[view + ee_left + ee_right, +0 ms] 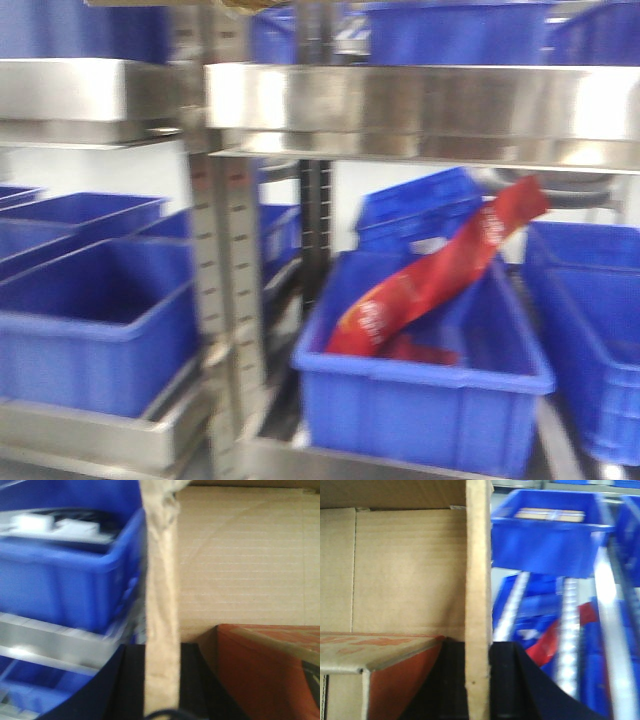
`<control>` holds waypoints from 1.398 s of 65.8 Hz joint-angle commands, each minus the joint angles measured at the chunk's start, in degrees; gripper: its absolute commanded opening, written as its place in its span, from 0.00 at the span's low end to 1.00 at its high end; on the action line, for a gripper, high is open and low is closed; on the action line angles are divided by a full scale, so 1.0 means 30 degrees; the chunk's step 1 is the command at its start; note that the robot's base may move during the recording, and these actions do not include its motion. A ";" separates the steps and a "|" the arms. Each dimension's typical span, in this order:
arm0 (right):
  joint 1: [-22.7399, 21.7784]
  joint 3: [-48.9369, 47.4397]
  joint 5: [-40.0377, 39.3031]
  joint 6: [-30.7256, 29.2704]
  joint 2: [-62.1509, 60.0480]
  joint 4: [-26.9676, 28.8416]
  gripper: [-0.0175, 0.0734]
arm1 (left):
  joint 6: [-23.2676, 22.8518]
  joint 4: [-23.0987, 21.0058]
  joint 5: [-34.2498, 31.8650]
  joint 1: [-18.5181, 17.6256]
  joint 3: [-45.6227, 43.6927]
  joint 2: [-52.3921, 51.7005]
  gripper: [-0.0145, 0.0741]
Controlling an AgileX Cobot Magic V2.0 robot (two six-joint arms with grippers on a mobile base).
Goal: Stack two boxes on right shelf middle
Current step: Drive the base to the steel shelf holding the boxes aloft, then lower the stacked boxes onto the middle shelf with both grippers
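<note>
while the shelf [420, 100] in the front view carries only blue bins [420, 400], one holding a red packet [440, 270], stacking is judged not yet done; placing remains. one cardboard box [240, 565] is in hand before the rack; a second is not seen. left pincer [161, 652] is clamped on the box's taped side wall, which stands upright between its jaws. right pincer [478, 647] is clamped likewise on the opposite wall. the box interior lies between the two pincers, with an orange-red carton [265, 670] inside.
</note>
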 commanded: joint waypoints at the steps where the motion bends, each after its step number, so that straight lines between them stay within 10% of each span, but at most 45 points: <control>1: -0.0084 -0.0269 -0.0884 -0.0037 -0.0389 -0.0796 0.02 | -0.0016 0.0976 -0.0403 0.0086 -0.0252 -0.0312 0.04; 92: -0.0084 -0.0269 -0.0878 -0.0037 -0.0352 -0.0796 0.02 | -0.0016 0.0977 -0.0440 0.0086 -0.0252 -0.0285 0.04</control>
